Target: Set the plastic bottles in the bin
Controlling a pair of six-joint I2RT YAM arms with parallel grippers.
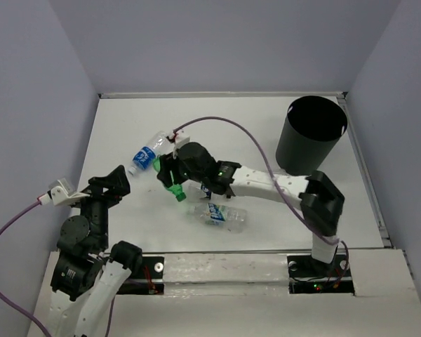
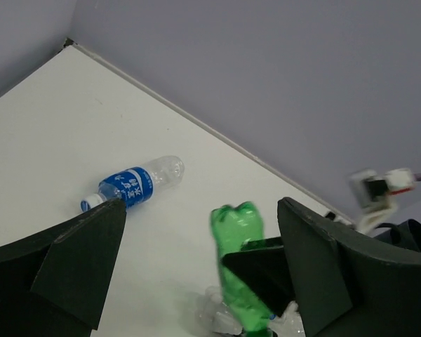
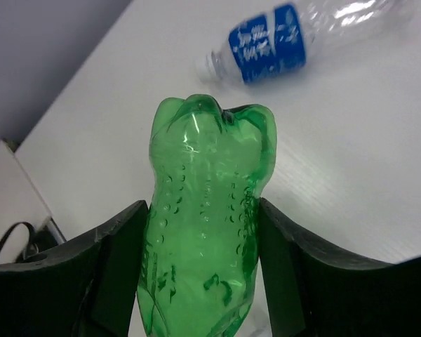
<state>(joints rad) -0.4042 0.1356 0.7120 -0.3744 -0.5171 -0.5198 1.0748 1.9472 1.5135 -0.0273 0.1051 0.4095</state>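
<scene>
Over the desk (image 1: 126, 133), my right jaws clench a green bottle (image 3: 207, 225), left jaws released; swung toward the far-right bin (image 1: 305, 156), it may slip.

A green bottle (image 3: 207, 225) is seen clamped upright between the black jaws of the right gripper (image 3: 202, 210), both sides touched. Beyond it, a blue-labelled clear bottle (image 3: 270, 43) is laid flat on the white table (image 3: 126, 119), white cap leftward.
</scene>
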